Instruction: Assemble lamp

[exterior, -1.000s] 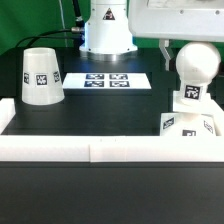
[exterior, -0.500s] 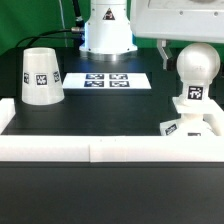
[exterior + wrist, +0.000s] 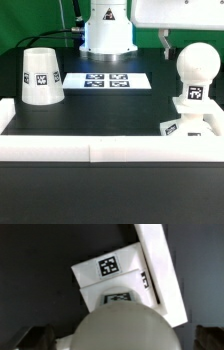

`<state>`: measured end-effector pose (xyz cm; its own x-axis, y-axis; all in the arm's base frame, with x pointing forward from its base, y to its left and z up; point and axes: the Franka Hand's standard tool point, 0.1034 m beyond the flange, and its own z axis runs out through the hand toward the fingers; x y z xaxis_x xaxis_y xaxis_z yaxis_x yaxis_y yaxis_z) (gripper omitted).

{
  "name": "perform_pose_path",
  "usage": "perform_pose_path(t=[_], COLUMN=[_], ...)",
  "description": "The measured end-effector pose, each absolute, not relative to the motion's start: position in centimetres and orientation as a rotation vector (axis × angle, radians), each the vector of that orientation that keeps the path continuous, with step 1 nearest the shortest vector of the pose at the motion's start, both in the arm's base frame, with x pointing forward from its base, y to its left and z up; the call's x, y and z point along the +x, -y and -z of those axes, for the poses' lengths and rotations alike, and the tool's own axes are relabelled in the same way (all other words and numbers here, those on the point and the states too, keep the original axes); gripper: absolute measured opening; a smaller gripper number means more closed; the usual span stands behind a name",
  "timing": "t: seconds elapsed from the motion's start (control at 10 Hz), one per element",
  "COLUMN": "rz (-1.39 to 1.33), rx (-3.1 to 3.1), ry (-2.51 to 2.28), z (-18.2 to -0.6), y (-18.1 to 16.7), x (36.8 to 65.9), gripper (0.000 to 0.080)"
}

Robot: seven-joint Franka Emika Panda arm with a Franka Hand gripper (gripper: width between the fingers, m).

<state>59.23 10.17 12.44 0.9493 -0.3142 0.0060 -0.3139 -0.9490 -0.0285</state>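
Observation:
The white rounded bulb [image 3: 197, 66] stands upright on the flat square base [image 3: 190, 126] at the exterior view's right, against the white rail. My gripper [image 3: 194, 40] hangs just above the bulb and is open; one dark finger [image 3: 165, 42] shows beside the bulb's top. In the wrist view the bulb [image 3: 120, 328] fills the space between my fingertips [image 3: 40, 336], which stand apart from it on both sides. The base [image 3: 108, 270] with its tags lies below it. The cone shade [image 3: 40, 75] stands alone at the exterior view's left.
The marker board [image 3: 110, 80] lies flat at the back middle. Long white border rails [image 3: 100, 150] run along the front and sides. The arm's white pedestal [image 3: 105, 30] stands behind the marker board.
My gripper has let go of the bulb and risen. The bulb has shifted slightly to the exterior view's right and now stands free on the base.

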Motion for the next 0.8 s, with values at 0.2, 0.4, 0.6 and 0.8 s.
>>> perform_pose_path(t=[0.2,0.4,0.6,0.8], rz=[0.010,0.009,0.008,0.009], rx=[-3.083,-3.085,-3.085,-3.089], ry=[-0.446,-0.439,-0.439,-0.422], z=[-12.37,-12.31,-12.26,-12.22], y=[-10.18,-10.19,-10.19,-9.87], x=[59.17,59.15,59.14,59.13], gripper=[0.0699,0.0699,0.0699,0.0699])
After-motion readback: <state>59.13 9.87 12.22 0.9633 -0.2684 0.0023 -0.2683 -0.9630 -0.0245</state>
